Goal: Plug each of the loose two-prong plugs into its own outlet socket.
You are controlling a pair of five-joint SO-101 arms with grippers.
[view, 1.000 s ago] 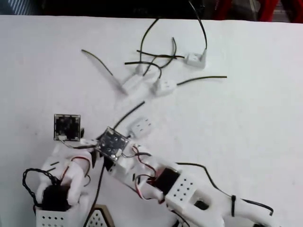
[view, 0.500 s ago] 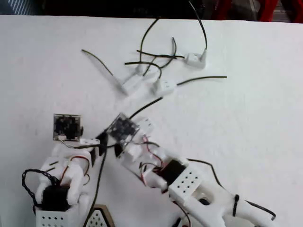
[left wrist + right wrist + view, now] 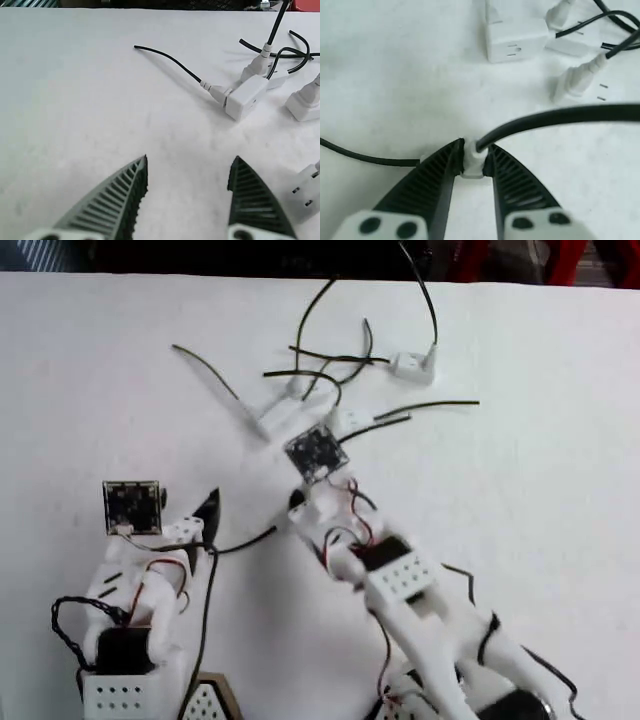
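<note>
Just ahead of the right gripper [image 3: 473, 146], clamped on a plug [image 3: 472, 162], lies the socket block [image 3: 515, 36], slots facing it; the left gripper [image 3: 189, 167] gapes empty.

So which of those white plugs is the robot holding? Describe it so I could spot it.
Start at the white table and follow the right arm toward the tangle of black cords. Pinched in its dark jaws is a small white plug with a black cord arching away. The other plugs lie on the table; this one alone is gripped.
</note>
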